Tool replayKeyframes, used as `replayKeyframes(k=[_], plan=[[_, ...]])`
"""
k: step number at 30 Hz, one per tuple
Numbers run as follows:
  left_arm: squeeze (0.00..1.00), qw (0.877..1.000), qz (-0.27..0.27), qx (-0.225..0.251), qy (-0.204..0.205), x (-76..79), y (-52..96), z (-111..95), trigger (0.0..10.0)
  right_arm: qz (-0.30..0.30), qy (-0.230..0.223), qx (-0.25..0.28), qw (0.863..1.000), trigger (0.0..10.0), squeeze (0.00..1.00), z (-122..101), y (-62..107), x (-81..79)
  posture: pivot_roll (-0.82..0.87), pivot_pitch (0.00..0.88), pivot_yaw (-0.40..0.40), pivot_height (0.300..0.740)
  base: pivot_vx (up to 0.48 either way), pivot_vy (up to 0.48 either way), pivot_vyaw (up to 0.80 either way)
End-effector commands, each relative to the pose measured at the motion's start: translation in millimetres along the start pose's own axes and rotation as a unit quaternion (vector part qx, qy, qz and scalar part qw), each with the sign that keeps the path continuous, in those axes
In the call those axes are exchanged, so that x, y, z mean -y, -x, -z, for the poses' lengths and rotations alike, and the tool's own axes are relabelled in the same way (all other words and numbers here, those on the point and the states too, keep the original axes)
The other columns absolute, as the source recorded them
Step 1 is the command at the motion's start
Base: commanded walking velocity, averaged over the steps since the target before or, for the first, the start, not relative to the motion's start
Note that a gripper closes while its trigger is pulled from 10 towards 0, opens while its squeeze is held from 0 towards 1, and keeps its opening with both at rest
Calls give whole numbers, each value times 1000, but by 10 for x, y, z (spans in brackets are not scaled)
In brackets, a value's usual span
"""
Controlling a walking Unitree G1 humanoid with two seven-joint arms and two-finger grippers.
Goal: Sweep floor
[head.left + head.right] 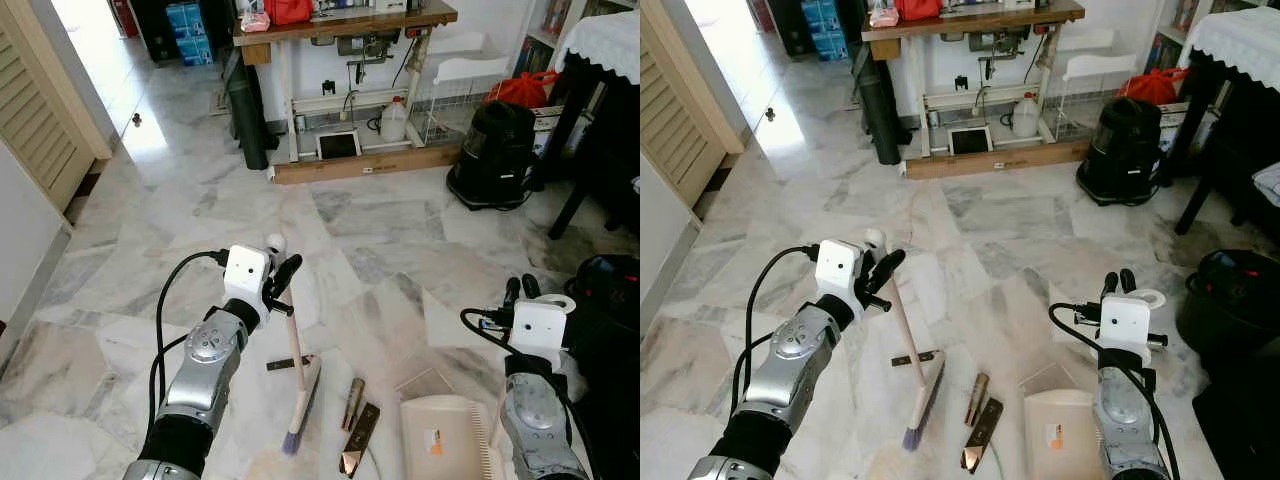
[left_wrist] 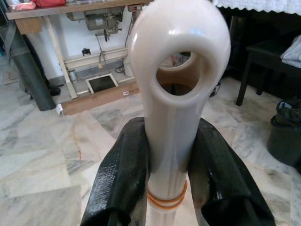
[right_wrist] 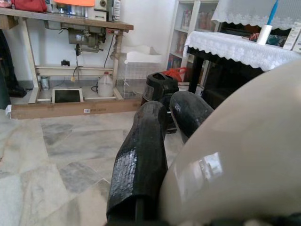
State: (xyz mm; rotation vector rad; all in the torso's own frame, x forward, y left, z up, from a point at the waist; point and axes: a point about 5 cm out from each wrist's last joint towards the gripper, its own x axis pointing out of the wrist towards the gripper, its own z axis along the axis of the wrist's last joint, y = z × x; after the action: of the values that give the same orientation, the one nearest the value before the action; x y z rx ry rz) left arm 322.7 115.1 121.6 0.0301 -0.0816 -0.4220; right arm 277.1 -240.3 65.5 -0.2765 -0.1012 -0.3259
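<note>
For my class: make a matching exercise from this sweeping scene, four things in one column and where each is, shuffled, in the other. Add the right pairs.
1. broom
2. dustpan
3. black vacuum cleaner
4. white jug

a. under the workbench
b. held in the left gripper
c. held in the right gripper
d. right of the workbench, by the dark table

Pairs: 1-b, 2-c, 3-d, 4-a
</note>
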Motion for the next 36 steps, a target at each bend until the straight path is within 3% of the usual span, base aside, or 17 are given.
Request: replayKeyframes(k=[1, 10, 17, 29, 35, 36], plan=[[0, 1000, -4, 20, -3, -57, 0, -83, 10000, -5, 0, 16, 1000, 10000, 0, -61, -18, -38, -48, 0, 74, 740, 0, 0, 0], [0, 1000, 12, 12, -15, -91, 37, -102, 10000, -7, -2, -18, 1000, 10000, 0, 102, 134, -151, -26, 0, 110, 740, 0, 0, 0], [0, 999, 22, 7, -22, -120, 37, -124, 10000, -7, 13, -33, 999, 10000, 0, 197, 225, -154, -18, 0, 125, 740, 0, 0, 0], [0, 999, 30, 4, -20, -106, 21, -134, 10000, 24, 50, -9, 998, 10000, 0, 132, 145, 21, -20, 0, 127, 740, 0, 0, 0], [0, 999, 45, -5, -16, -69, 11, -126, 10000, 28, 49, -21, 998, 10000, 0, 177, 158, -44, -11, 0, 145, 740, 0, 0, 0], [0, 998, 59, -22, 6, -33, -3, -87, 10000, 29, 40, -27, 998, 10000, 0, 191, 172, -81, -9, 0, 151, 740, 0, 0, 0]])
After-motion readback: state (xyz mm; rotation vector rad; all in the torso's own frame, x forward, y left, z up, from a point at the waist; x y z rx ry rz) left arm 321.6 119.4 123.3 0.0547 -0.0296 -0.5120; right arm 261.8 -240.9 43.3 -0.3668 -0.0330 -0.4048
